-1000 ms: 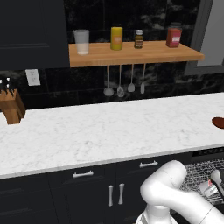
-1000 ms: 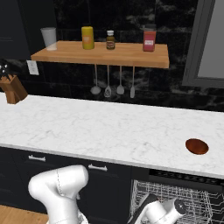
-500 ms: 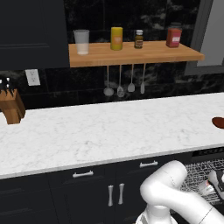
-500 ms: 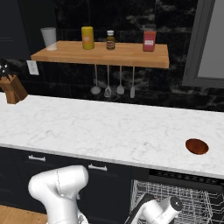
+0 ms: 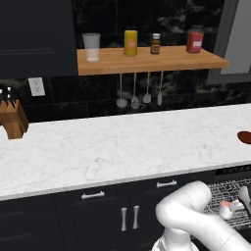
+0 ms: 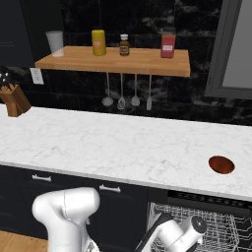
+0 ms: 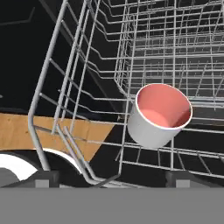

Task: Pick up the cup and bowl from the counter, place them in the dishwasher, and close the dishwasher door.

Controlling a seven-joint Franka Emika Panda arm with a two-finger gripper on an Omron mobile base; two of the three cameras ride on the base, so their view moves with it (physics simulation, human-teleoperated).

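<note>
The bowl (image 5: 245, 137) is cut off by the right edge of the left base view, so only part of its dark red-brown rim shows there; in the right base view it (image 6: 221, 164) sits whole on the white marble tabletop (image 6: 113, 145), near the tabletop's front right, above the dishwasher (image 6: 211, 226). The dishwasher's wire rack (image 5: 230, 206) is partly covered by the white arm in both base views, and its far corners run out of frame. In the left base view the cup (image 5: 225, 209) is a small pale shape with a pink top, hard to make out against the wires and the hand beside it.

In the hand view the cup (image 7: 159, 115) stands clear: whitish wall, pink inside, tilted a little, resting in the grey rack (image 7: 175, 52) close to its front corner. The two dark fingers (image 7: 47, 178) show at the bottom of that view, set wide apart, one low left and one low right. They hold nothing; the cup sits apart from them, between and beyond their tips.

On the wooden shelf (image 6: 118, 61) stand a clear tumbler (image 6: 55, 42), a yellow jar (image 6: 98, 42), a small brown bottle (image 6: 124, 45) and a red jar (image 6: 168, 45).
</note>
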